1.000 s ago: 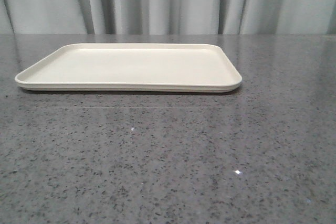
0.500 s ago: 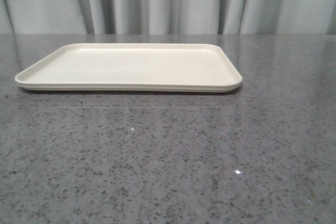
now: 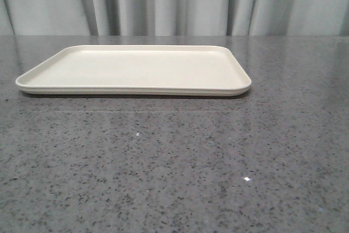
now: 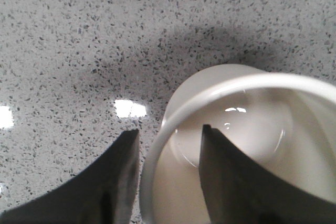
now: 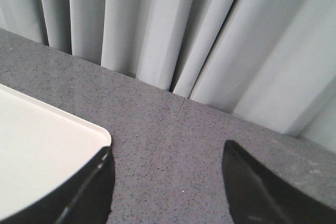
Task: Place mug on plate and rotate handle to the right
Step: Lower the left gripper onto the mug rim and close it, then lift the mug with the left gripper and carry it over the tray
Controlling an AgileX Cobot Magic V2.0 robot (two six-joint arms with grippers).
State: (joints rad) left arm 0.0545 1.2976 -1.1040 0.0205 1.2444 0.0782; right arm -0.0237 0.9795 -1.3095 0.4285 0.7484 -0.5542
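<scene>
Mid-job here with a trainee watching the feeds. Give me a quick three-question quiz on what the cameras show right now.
1. True or false: the mug already stands on the plate.
2. How do the left claw's fingers stand at the mug? A) both outside it B) one inside, one outside the rim C) well away from it
3. Which claw has nothing between its fingers?

Key
1. False: the plate carries nothing in the front view.
2. B
3. The right claw, open over the counter near the plate's corner.
</scene>
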